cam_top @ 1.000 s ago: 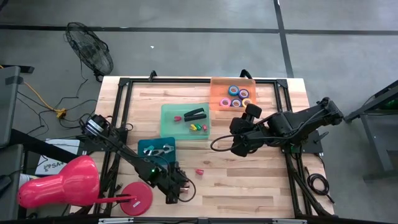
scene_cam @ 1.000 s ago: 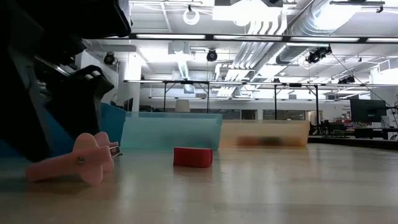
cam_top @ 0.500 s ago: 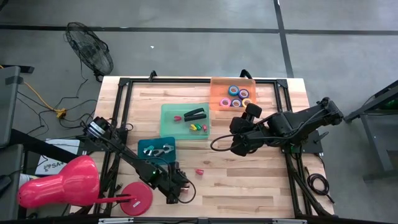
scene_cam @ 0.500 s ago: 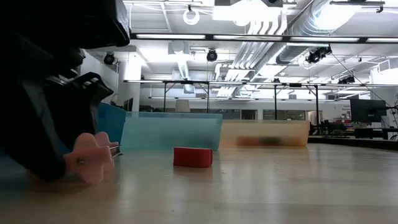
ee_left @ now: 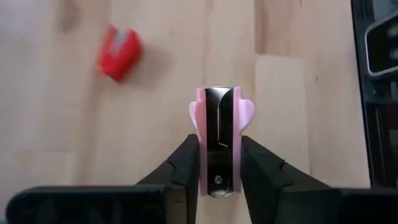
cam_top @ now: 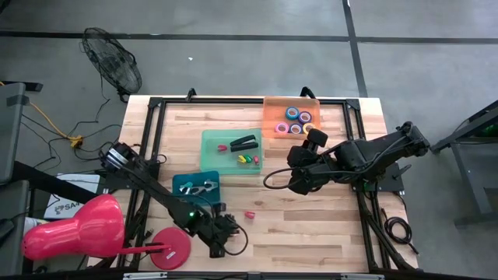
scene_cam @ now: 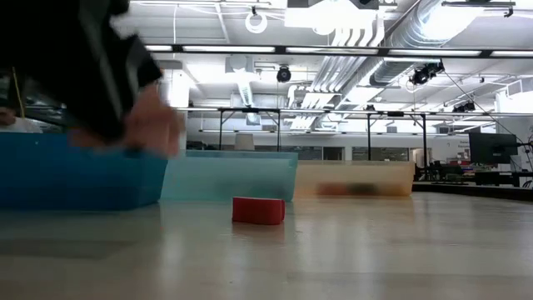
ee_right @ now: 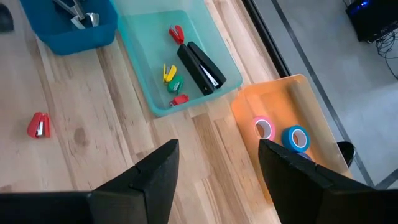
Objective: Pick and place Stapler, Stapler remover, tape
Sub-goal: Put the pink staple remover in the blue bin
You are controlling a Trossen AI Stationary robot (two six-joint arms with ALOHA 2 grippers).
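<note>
My left gripper (ee_left: 219, 146) is shut on a pink staple remover (ee_left: 219, 118) near the table's front edge (cam_top: 226, 231). In the low view the remover (scene_cam: 154, 125) is a blur above the tabletop. A small red stapler (cam_top: 250, 214) lies flat on the wood just beyond it. The black stapler (ee_right: 200, 65) lies in the green bin (cam_top: 232, 152). Tape rolls (cam_top: 296, 119) sit in the orange bin (ee_right: 292, 99). My right gripper (ee_right: 217, 180) hangs open over the table's middle right (cam_top: 298, 183). My left gripper pinches the pink staple remover between its two fingers, on its two flat pink sides (ee_left: 202, 163) at the end opposite its wings. The fingers come from above and lie along the remover. The winged end (ee_left: 246, 113) sticks out past the fingertips. It is lifted clear of the table.
A blue bin (cam_top: 195, 187) holding metal staple removers (ee_right: 78, 15) stands close behind my left gripper. The green bin also holds small red, yellow and green pieces (ee_right: 173, 81). Bare wood lies between the red stapler and the right arm.
My left gripper has taken hold of the pink staple remover, which lay on the table a second ago, and has raised it clear of the wood. The red stapler has stayed in place.
</note>
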